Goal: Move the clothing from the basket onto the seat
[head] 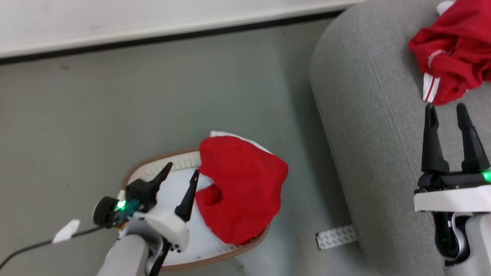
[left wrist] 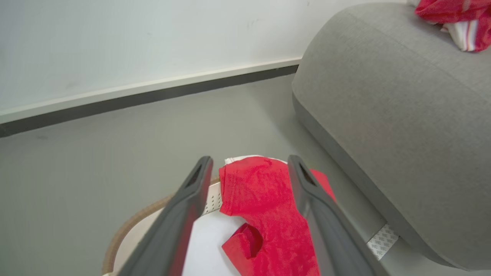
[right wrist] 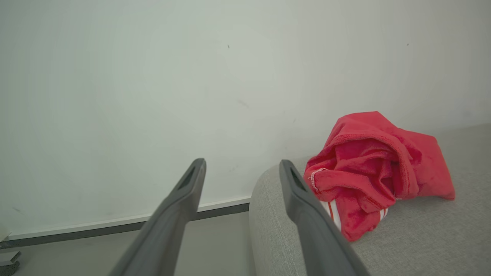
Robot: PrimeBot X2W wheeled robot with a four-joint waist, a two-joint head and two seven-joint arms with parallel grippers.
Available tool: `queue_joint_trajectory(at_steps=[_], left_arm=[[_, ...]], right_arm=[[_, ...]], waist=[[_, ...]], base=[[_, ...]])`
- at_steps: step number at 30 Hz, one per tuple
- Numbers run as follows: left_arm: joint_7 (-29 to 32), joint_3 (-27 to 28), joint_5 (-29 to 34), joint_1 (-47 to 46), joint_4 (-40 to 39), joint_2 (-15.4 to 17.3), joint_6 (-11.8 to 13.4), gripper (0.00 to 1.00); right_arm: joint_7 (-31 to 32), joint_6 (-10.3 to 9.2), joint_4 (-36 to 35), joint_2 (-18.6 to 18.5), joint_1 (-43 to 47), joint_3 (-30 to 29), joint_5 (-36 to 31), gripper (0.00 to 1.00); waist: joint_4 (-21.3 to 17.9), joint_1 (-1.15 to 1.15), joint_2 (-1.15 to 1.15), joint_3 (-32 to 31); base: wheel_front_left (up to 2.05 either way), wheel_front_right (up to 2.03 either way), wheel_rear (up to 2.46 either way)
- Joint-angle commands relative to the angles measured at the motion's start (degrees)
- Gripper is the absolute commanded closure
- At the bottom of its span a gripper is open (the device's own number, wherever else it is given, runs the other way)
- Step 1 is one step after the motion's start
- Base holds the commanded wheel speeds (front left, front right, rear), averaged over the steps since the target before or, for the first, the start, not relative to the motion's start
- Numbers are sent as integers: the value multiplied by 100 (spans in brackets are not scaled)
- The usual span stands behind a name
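A red garment [head: 239, 189] lies draped over the right side of the basket [head: 161, 160] on the floor, and part of it hangs over the rim; the same garment [left wrist: 268, 218] fills the lower middle of the left wrist view. My left gripper [head: 182, 172] hovers open above the basket's pale inside, just left of that cloth, with nothing between its fingers. On the grey seat [head: 368, 126] at the upper right lies a second, crumpled red garment [head: 454, 57] with white striped trim. Just below it my right gripper [head: 447, 110] stands open and empty over the seat cushion.
The basket [left wrist: 126, 230] stands on a grey floor close to the seat's rounded side [left wrist: 383, 115]. A white wall with a dark skirting strip [head: 172, 34] runs along the back. A small perforated white strip [head: 335, 236] lies on the floor at the seat's base, and a cable [head: 27, 249] trails at lower left.
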Motion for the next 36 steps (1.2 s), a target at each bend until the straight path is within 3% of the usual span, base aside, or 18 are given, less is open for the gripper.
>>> queue_joint_trajectory(at_steps=[1, 10, 19, 30, 36], left_arm=[[44, -66, -51, -120, 78, 48, -12, 0], [562, -1421, -761, -1279, 1567, 411, -3, 0], [1004, -2951, -1494, -1968, 2229, 876, -4, 0], [1631, -4200, -2031, -2560, 2835, 1447, -5, 0], [1998, -4521, -2219, -2772, 3219, 1525, -5, 0]], right_arm=[[0, -13, -37, 30, -93, -20, 50, 0], [0, -13, -110, 229, -492, 13, 90, 0], [0, -13, -410, 381, -659, 104, 208, 0], [0, -13, -657, 389, -778, 489, 687, 0], [0, -13, -751, 390, -723, 533, 879, 0]], waist=[[-191, -2, 0, 343], [-501, -2, 0, 1118], [-878, -2, 0, 1716], [-1422, -2, 0, 2228], [-1560, -2, 0, 2404]], base=[[0, 0, 0], [0, 0, 0], [0, 0, 0], [0, 0, 0], [0, 0, 0]])
